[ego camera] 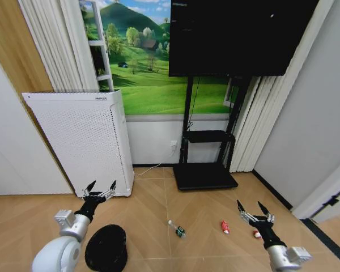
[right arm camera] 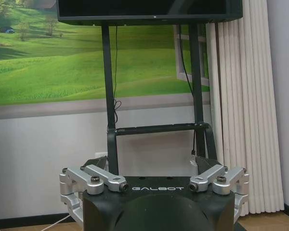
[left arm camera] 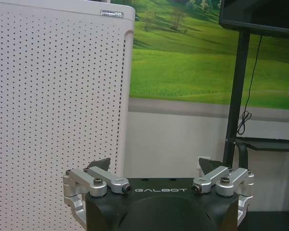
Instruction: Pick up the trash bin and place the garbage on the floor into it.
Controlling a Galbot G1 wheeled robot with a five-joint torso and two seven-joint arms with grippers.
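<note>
the left gripper point(left arm camera: 154, 169) sits low in the left wrist view, its two dark fingertips point(left arm camera: 102, 164) spread wide apart with nothing between them. just beyond stands the white perforated appliance point(left arm camera: 58, 110), upright against the wall. beside it a green meadow mural point(left arm camera: 183, 57) covers the wall above a white panel, and a black tv stand point(left arm camera: 238, 96) rises with a cable hanging along its post.

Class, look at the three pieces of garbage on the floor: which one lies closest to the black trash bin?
The clear plastic bottle with the green label. It lies nearest the trash bin; the red wrapper and the red-and-white piece lie farther right.
</note>
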